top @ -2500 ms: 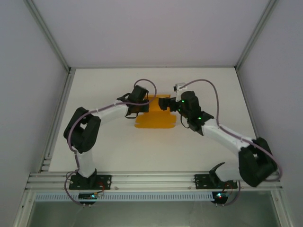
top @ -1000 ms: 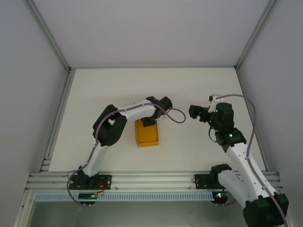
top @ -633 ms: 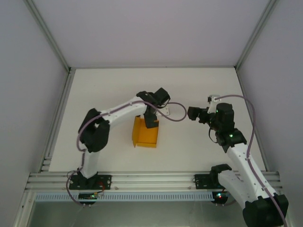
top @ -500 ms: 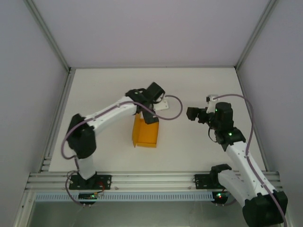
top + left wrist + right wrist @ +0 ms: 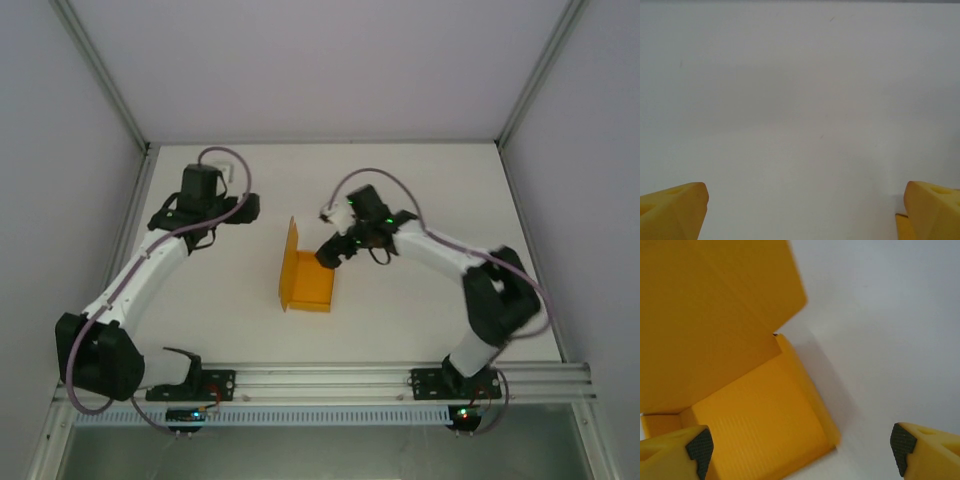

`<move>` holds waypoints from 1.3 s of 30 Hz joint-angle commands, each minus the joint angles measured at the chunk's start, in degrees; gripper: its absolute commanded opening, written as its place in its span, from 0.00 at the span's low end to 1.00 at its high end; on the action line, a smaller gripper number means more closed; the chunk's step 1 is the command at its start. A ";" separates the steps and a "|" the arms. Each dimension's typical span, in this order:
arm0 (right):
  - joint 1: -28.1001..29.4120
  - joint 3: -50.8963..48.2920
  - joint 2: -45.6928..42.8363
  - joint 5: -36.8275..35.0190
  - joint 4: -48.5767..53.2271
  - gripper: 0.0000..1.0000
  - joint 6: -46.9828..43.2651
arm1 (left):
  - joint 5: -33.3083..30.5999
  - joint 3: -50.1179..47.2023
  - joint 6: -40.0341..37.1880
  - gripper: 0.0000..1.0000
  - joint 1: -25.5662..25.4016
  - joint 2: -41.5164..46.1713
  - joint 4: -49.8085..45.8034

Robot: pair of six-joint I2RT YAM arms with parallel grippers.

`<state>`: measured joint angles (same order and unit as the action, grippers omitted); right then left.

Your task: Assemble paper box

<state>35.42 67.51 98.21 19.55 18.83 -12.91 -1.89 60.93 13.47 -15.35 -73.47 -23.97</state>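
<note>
White matte desk (image 5: 250,320) under soft, even light, closed in by pale lilac-grey wall panels (image 5: 320,70) at left, right and far sides, with slanting aluminium posts (image 5: 100,75) at the two far corners, a slotted aluminium rail (image 5: 320,380) along the near edge and a grey perforated strip (image 5: 320,415) just nearer.

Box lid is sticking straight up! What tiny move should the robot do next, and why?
Probably slide the right gripper a little left across the box to the lid, to start folding it down. The lid stands upright on the box's left edge, and that gripper hovers open by the right edge, while the left gripper is far off.
</note>
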 commanded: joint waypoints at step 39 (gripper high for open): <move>11.25 2.65 4.48 -40.89 14.53 0.30 61.68 | 13.36 -3.12 2.91 1.00 5.53 -6.70 5.06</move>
<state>46.33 69.65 104.97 -17.28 30.30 45.15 6.70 57.06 19.62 -10.11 -80.16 -21.71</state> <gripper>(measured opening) 0.278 0.994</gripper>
